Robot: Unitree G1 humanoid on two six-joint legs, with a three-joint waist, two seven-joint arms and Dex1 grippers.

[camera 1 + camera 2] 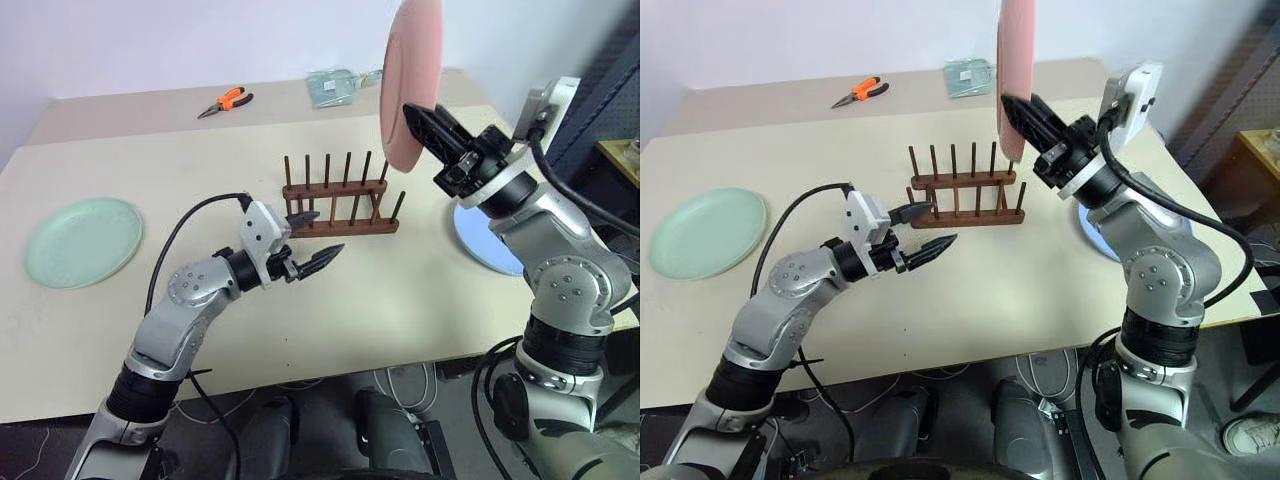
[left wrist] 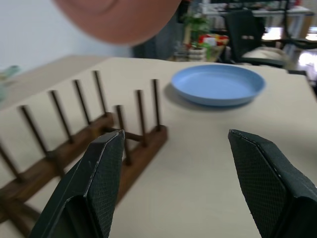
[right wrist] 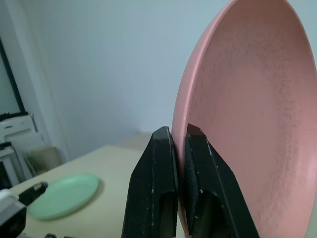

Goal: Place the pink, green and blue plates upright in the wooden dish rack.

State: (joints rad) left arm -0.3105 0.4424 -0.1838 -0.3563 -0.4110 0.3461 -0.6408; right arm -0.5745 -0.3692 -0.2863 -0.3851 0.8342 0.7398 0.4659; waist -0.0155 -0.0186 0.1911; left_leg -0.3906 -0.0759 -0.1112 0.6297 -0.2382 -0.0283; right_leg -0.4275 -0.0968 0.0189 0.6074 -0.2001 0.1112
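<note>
The pink plate (image 3: pixel 247 114) is looking matt and faintly speckled; the wooden dish rack (image 1: pixel 338 205) is showing dark, smooth-finished wood.

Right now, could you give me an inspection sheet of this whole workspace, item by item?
Surface: beige table, mostly bare.
Job's things: small dark-brown wooden dish rack standing empty; round pink plate held upright above it; round green plate and round blue plate lying flat.
Clutter: orange-handled pliers and a pale packet at the far edge.
Grippers: left gripper open beside the rack; right gripper fingers clamped on the pink plate's rim.
Cables: black cable looping off the left arm.
Surroundings: white wall.
</note>
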